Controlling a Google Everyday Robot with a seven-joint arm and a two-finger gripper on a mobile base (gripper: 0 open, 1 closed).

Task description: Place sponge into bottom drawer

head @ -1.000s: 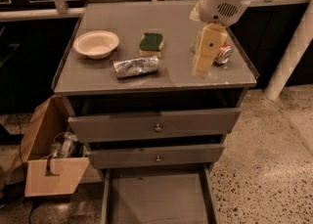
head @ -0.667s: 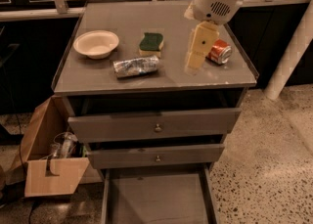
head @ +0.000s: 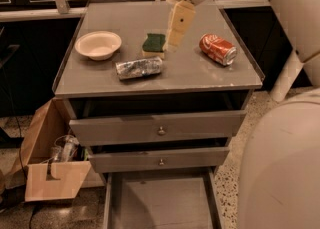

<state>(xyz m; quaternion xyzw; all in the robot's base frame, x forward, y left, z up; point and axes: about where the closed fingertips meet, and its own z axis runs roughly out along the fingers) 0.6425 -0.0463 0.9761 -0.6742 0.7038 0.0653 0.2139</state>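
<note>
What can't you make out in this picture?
Camera view, cream gripper beside the green-topped yellow sponge: it hides the sponge's right edge.
Camera view, open grey bottom drawer: front cut off by the lower edge.
Camera view, knobbed upper drawers: insides hidden under the grey tabletop.

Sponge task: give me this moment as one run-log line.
phase: reach | gripper: high beside sponge on cabinet top | bottom drawer: open | sponge: not yet in drawer
</note>
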